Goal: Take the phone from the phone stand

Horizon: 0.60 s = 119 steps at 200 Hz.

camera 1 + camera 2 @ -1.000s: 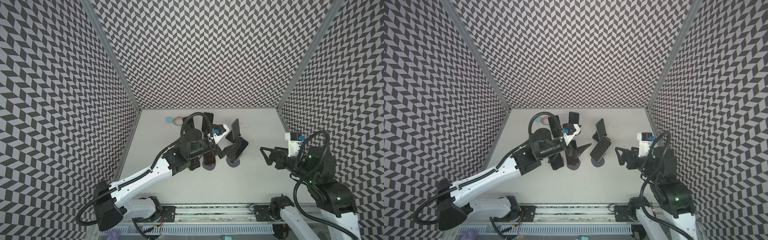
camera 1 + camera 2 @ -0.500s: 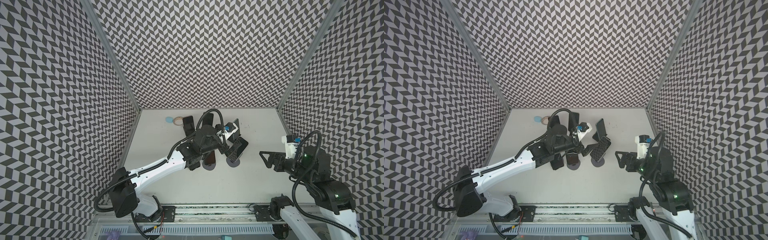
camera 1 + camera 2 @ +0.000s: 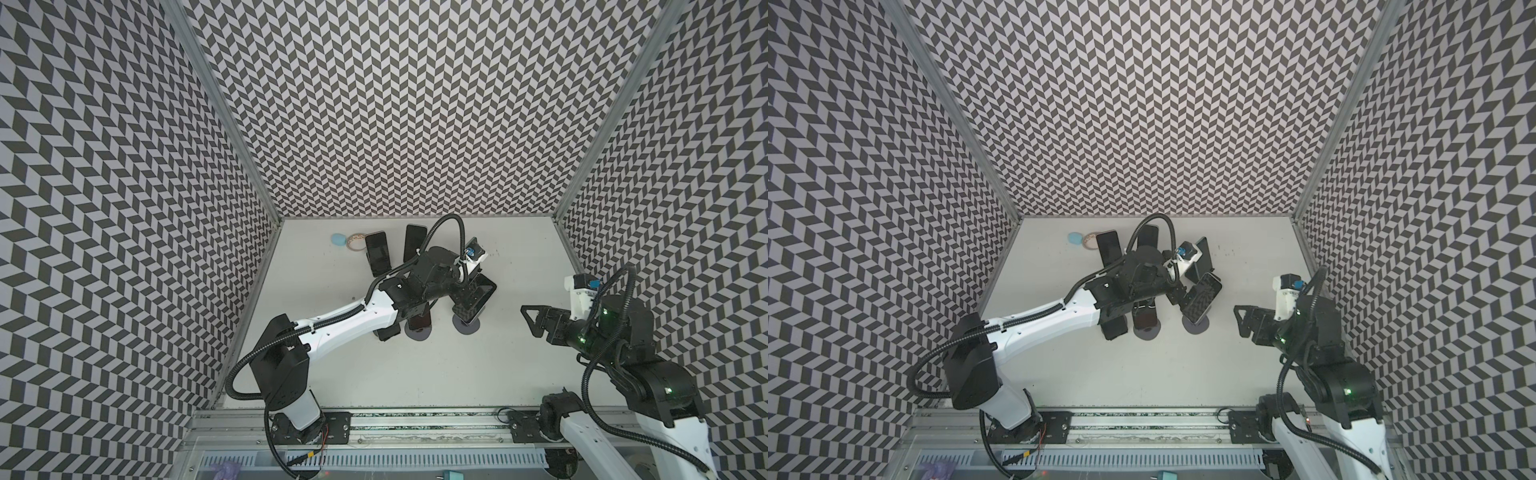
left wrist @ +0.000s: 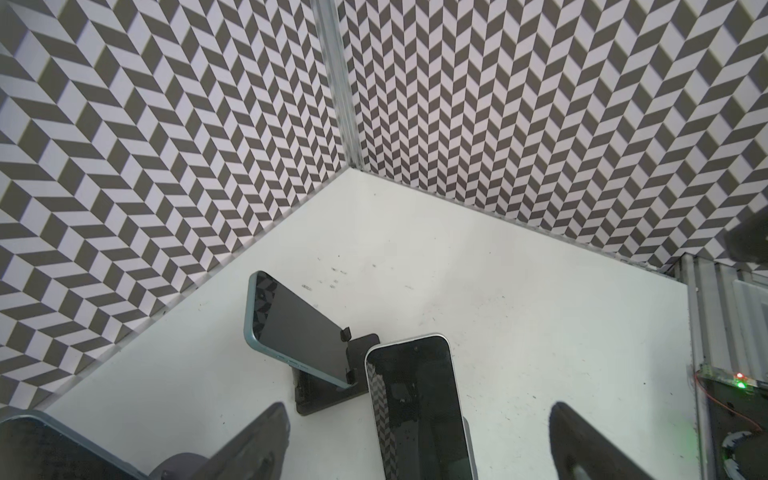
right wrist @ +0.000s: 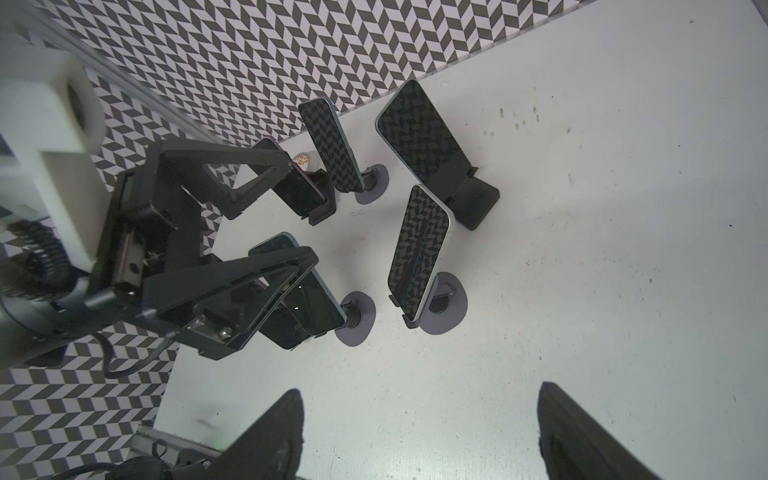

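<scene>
A white-edged phone (image 3: 477, 300) leans on a stand with a round grey base (image 3: 466, 326) at the table's middle. My left gripper (image 3: 462, 291) hovers just over it and is open. In the left wrist view the phone (image 4: 419, 415) lies between the two dark fingers (image 4: 257, 444), apart from both. In the right wrist view the same phone (image 5: 419, 253) stands just beyond the left gripper (image 5: 303, 212). My right gripper (image 3: 528, 320) is open and empty, high over bare table to the phone's right.
Several other phones stand on stands close by: a teal-edged one on a black stand (image 4: 295, 332), one (image 3: 419, 323) left of the target, two (image 3: 377, 253) further back. A blue disc (image 3: 338, 240) and a tape ring (image 3: 355, 242) lie at the back left.
My left arm has swung right, from over the middle stands to over the white-edged phone. My right gripper has stayed in about the same place.
</scene>
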### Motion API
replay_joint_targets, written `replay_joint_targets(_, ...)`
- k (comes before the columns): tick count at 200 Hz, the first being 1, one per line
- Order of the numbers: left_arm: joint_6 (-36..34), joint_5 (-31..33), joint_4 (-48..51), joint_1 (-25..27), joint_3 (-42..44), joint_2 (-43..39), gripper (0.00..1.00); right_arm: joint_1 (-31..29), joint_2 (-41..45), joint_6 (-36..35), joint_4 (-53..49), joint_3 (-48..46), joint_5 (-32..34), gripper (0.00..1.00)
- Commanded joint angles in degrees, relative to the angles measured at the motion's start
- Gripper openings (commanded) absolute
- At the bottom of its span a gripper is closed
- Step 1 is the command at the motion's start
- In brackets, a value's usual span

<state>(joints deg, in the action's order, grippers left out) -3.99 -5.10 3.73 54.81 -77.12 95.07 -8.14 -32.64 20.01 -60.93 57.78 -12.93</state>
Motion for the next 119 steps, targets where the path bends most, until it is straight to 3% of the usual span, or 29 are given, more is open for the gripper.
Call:
replay_joint_targets(1,1.1,1.5,2.25,0.62,-2.81,1.72,0.97,-0.29,1.15,0.73,1.28,-1.18,2.21,0.86)
replay_joint_targets(119,2.0,4.83,3.44,2.24,-7.27,10.37,0.98,-0.29,2.41,-0.37,1.34,-2.67,5.71,0.89)
